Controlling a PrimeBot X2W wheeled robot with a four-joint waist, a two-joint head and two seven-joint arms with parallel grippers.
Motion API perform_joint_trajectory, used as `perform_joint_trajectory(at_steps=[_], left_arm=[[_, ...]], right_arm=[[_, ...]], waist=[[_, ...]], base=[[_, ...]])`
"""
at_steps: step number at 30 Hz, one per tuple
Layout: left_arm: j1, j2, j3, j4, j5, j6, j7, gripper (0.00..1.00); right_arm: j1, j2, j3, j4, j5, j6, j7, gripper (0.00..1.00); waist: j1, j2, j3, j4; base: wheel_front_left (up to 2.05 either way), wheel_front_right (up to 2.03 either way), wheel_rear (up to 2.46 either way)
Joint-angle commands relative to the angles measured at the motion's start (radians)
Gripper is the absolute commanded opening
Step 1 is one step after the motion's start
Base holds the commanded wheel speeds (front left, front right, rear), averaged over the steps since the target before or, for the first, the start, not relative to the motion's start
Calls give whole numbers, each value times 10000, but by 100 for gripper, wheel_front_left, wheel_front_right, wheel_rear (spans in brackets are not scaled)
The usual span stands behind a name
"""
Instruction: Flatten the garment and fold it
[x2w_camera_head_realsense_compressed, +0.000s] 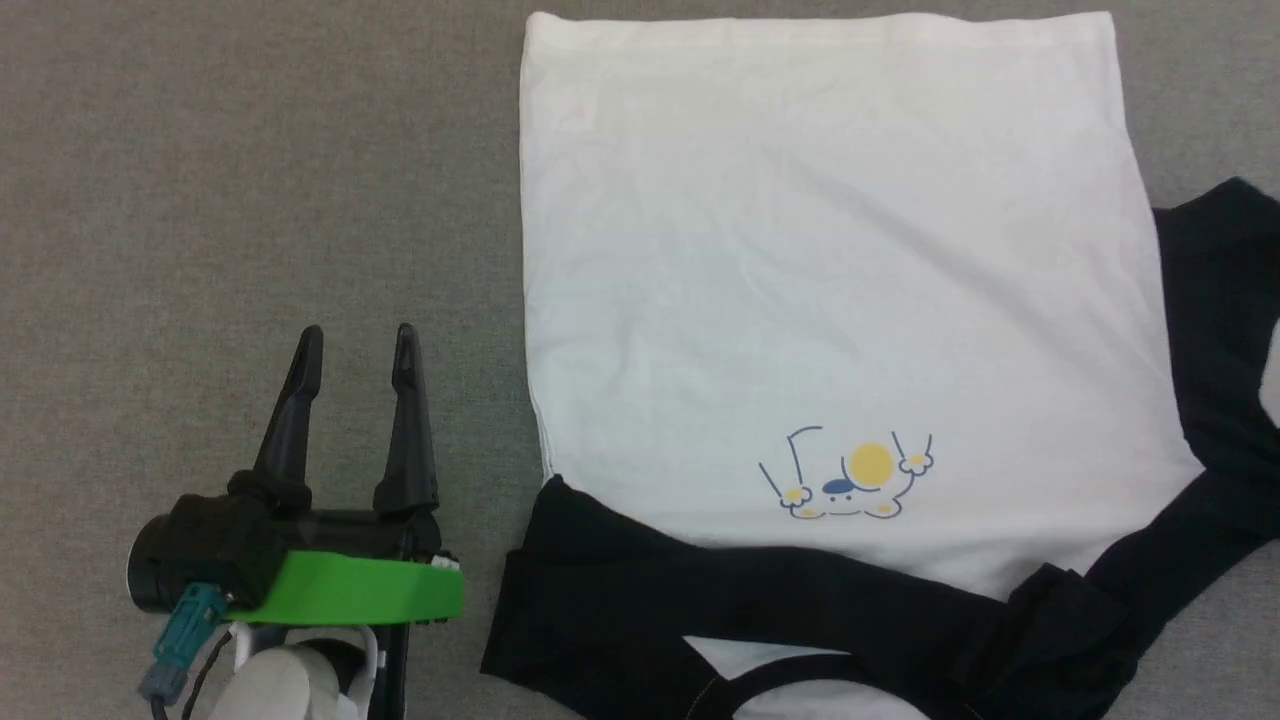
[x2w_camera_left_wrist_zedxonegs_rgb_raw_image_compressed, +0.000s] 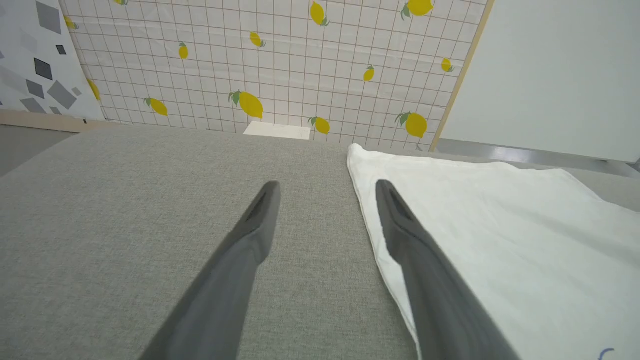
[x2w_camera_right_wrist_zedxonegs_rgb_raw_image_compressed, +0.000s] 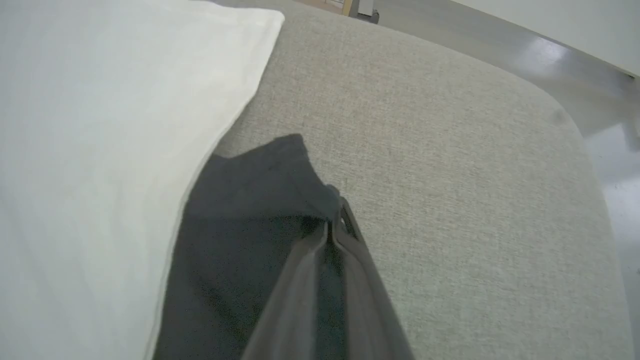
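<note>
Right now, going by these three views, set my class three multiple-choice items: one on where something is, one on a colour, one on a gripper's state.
1. Where is the left gripper relative to the garment?
A) on its white body
B) over the grey surface beside it
C) on its black collar

2. What colour is the circle in the chest print?
A) yellow
B) red
C) green

3. How is the right gripper?
A) wide open
B) shut on nothing
C) shut on the black sleeve

Answers:
1 B: its fingers sit left of the white edge.
2 A: a yellow disc sits in the blue-lined drawing.
3 C: black cloth is pinched between its closed fingers.
</note>
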Motion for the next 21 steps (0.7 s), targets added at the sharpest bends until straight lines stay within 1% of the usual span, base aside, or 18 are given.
perform_joint_trajectory(at_steps=[1, 4, 8, 14, 17, 21], left_arm=[[87, 16, 59, 20, -90, 49, -37, 100], [314, 86, 152, 28, -163, 96, -29, 100], [658, 181, 258, 21, -275, 157, 6, 100], [1154, 313, 389, -84, -428, 256, 93, 100], [1434, 382, 447, -185, -483, 326, 143, 100], [1787, 457, 547, -312, -550, 441, 191, 100]], right_arm=[[132, 111, -315, 12, -57, -17, -157, 0], [437, 501, -1312, -172, -88, -17, -367, 0], [1144, 1067, -2675, -629, -64, -17, -365, 0], [2433, 1859, -4547, -1695, -173, -17, -256, 0], [3067, 2413, -5450, -2240, -237, -17, -208, 0], [3768, 3220, -6342, -2719, -315, -17, -188, 0]], waist=[[0, 0, -520, -193], [0, 0, -1034, -338], [0, 0, -1635, -476], [0, 0, -2385, -584], [0, 0, -2688, -580], [0, 0, -3013, -573]], base=[[0, 0, 0], [0, 0, 0], [0, 0, 0], [0, 0, 0], [0, 0, 0], [0, 0, 0]])
